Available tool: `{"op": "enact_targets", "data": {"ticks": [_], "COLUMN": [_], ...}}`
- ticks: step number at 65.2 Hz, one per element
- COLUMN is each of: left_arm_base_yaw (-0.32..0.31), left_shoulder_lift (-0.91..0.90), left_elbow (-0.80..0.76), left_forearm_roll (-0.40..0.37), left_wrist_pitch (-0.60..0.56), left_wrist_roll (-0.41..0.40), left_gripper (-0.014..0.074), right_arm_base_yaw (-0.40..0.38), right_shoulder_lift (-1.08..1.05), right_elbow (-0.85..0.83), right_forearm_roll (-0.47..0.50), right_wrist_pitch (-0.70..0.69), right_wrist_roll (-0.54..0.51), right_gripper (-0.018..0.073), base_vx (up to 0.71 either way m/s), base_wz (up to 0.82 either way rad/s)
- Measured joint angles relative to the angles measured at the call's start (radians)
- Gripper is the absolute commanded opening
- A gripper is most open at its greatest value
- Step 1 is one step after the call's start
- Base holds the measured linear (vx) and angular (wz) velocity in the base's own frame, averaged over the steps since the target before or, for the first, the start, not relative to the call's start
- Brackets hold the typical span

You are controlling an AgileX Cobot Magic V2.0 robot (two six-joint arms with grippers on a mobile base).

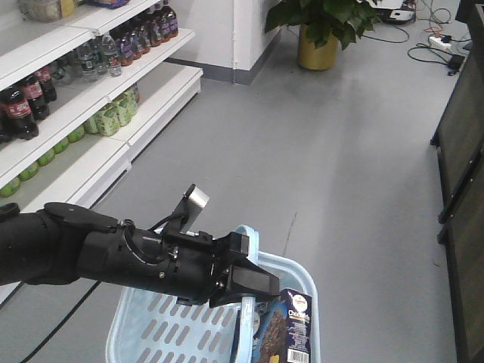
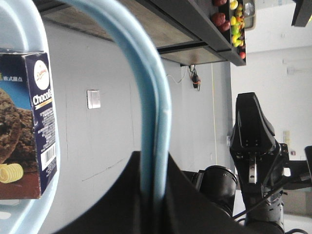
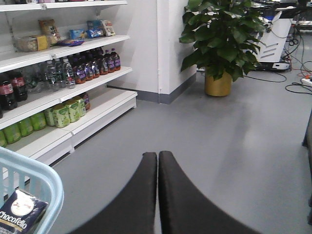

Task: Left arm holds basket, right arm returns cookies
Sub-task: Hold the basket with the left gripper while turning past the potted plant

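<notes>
The light blue basket (image 1: 151, 327) hangs at the bottom of the front view. My left gripper (image 1: 249, 291) is shut on its blue handle (image 2: 151, 97), which runs up between the black jaws (image 2: 155, 161). The navy cookies carton (image 1: 287, 329) stands inside the basket at its right end, and also shows in the left wrist view (image 2: 27, 122) and the right wrist view (image 3: 19, 214). My right gripper (image 3: 158, 155) is shut on nothing, over the grey floor, to the right of the basket's rim (image 3: 46, 183). The right arm (image 2: 253, 141) shows beyond the handle.
White shelves (image 1: 76, 98) with drink bottles line the left side. A potted plant (image 1: 321, 30) stands at the far wall corner. A dark cabinet (image 1: 461, 151) edges the right, and cables (image 1: 435, 41) lie on the floor behind.
</notes>
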Motion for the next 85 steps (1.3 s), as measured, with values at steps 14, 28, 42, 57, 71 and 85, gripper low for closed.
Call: {"op": "enact_targets", "data": {"ticks": [14,28,42,57,71,85], "left_arm_base_yaw": [0.000,0.000,0.000,0.000,0.000,0.000], "left_shoulder_lift": [0.000,0.000,0.000,0.000,0.000,0.000], "left_elbow": [0.000,0.000,0.000,0.000,0.000,0.000], "left_forearm_roll": [0.000,0.001,0.001,0.001,0.001,0.001], "left_wrist_pitch": [0.000,0.000,0.000,0.000,0.001,0.001], "left_wrist_roll": [0.000,0.000,0.000,0.000,0.000,0.000], "left_gripper": [-0.0006,-0.0006,-0.0006,-0.0006,-0.0006,-0.0006], "right_arm_base_yaw": [0.000,0.000,0.000,0.000,0.000,0.000], "right_shoulder_lift": [0.000,0.000,0.000,0.000,0.000,0.000], "right_elbow": [0.000,0.000,0.000,0.000,0.000,0.000], "right_forearm_roll": [0.000,0.000,0.000,0.000,0.000,0.000], "right_wrist_pitch": [0.000,0.000,0.000,0.000,0.000,0.000], "right_wrist_roll": [0.000,0.000,0.000,0.000,0.000,0.000], "right_gripper": [-0.0008,-0.0008,-0.0008,-0.0008,-0.0008,-0.0008], "base_vx": [0.11,0.14,0.17,0.20,0.24,0.28], "base_wz": [-0.25,-0.26,-0.29,-0.29,-0.19,-0.01]}}
